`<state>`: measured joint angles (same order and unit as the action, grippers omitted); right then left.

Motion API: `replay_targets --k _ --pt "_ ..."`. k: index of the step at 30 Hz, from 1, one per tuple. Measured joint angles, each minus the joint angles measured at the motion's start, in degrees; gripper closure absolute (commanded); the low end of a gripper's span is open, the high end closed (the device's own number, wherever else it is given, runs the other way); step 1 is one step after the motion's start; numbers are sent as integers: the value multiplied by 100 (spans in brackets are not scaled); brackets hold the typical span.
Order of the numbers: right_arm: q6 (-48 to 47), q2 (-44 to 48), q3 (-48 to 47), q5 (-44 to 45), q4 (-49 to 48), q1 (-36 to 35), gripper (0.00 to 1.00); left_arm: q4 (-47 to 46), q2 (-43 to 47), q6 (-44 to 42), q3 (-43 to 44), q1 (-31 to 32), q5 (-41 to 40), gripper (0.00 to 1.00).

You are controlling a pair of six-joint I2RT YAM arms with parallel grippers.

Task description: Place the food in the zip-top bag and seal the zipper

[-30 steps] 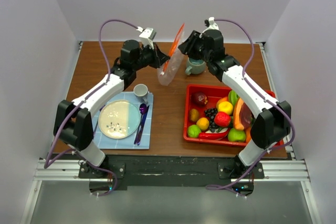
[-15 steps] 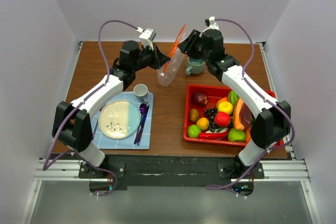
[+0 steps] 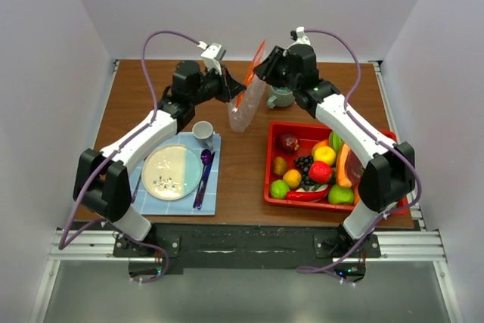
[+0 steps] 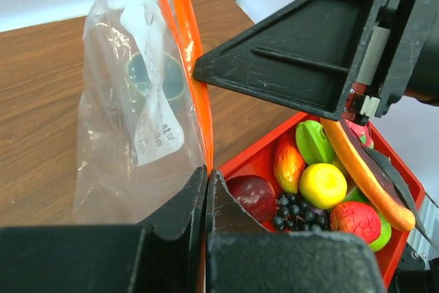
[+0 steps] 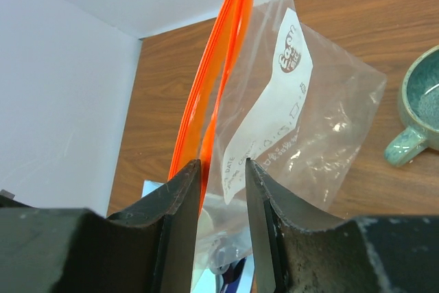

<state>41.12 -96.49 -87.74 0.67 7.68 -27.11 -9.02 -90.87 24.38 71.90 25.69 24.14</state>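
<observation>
The clear zip-top bag point(image 3: 246, 104) hangs upright over the middle of the table, its orange-red zipper point(image 3: 257, 58) at the top. My left gripper point(image 3: 235, 91) is shut on the zipper's lower end point(image 4: 204, 149). My right gripper point(image 3: 258, 73) straddles the bag's mouth point(image 5: 236, 121) with its jaws apart; one finger point(image 5: 180, 186) lies against the zipper point(image 5: 218, 73) and film sits in the gap. The food stays in the red tray point(image 3: 271, 163): a yellow fruit point(image 4: 322, 184), dark grapes point(image 4: 291, 212), a carrot point(image 4: 363, 169) and a red chili point(image 3: 306, 195).
A teal mug point(image 3: 281, 97) stands just behind the bag on the right. On a blue mat point(image 3: 153, 203) at the front left are a plate point(image 3: 172, 171), a purple spoon point(image 3: 204, 168) and a small white cup point(image 3: 203, 131).
The right gripper's jaws have narrowed around the bag's mouth, and the bag's top has shifted slightly. The left gripper keeps its hold.
</observation>
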Motion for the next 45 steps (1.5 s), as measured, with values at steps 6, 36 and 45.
replay_targets --k 6,36,45 --pt "2 -28 0 37 11 -28 64 -9 15 -63 -39 87 28 100" --pt "-1143 -181 -470 1285 1121 -704 100 400 20 271 -111 348 -1320 80" --pt "-1602 -181 -745 1486 1261 -1108 100 1080 -424 304 562 363 -1602 68"
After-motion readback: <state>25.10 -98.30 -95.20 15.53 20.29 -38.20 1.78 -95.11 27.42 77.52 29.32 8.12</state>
